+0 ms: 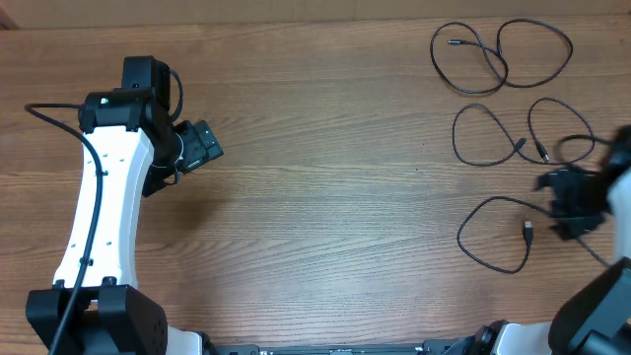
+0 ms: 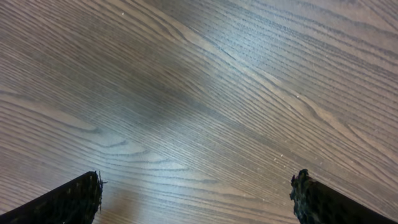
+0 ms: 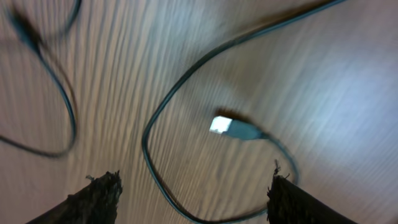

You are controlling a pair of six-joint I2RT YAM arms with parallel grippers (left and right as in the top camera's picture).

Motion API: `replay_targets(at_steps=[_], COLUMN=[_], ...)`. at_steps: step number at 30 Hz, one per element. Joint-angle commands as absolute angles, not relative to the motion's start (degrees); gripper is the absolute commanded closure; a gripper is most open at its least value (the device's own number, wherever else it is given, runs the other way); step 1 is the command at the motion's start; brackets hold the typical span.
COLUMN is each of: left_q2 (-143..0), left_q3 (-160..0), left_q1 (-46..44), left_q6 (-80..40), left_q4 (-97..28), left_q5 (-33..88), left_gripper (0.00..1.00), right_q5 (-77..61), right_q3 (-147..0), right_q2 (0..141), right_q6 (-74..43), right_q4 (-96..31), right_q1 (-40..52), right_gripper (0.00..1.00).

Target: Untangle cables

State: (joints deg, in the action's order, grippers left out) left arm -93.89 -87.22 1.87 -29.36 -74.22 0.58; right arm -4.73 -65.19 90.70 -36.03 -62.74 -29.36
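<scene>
1. My right gripper is open. In its wrist view the two fingertips stand wide apart and nothing is clamped between them.
2. In the gap between those fingertips the silvery plug of the lowest cable lies flat on the wood, clear of both fingers. Its cord bends in a loop toward the right fingertip.
3. From overhead, the cables lie as three separate loops along the right edge of the table. The top cable is in the far right corner, the middle cable is nearer me, and the lowest cable is nearest the front edge.
4. The right gripper hovers at the right edge, just right of that plug and beside the middle cable's near loop. It does not touch that loop.
5. My left gripper is also open, its fingers spread over bare wood. It sits in the left half of the table, well apart from every cable.
</scene>
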Motion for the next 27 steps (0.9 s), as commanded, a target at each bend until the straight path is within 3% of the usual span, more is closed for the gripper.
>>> replay_targets(at_steps=[1, 7, 17, 21, 27], left_q2=[-94.4, -94.4, -94.4, -94.4, -94.4], left_q3=[-86.5, -86.4, -86.4, -86.4, -86.4], left_q1=[1.4, 1.4, 1.4, 1.4, 1.4], left_q6=[-28.3, -28.3, -28.3, -28.3, -28.3], left_q4=[-74.6, -74.3, -73.8, -73.9, -73.7], left_q5=[0.0, 0.0, 0.0, 0.0, 0.0], left_gripper=[0.01, 0.0, 0.0, 0.01, 0.0], right_q5=[-5.1, -5.2, 2.8, 3.8, 4.2], right_q3=[-59.7, -52.0, -51.7, -51.7, -51.7], right_q2=[90.3, 90.4, 90.8, 90.8, 91.8], right_q6=[-38.3, -39.8, -44.6, -45.7, -45.9], right_q4=[-59.5, -50.1, -50.6, -50.8, -50.8], right_q1=[-23.6, -13.7, -3.6, -2.9, -2.9], right_gripper=[0.24, 0.27, 0.24, 0.37, 0.4])
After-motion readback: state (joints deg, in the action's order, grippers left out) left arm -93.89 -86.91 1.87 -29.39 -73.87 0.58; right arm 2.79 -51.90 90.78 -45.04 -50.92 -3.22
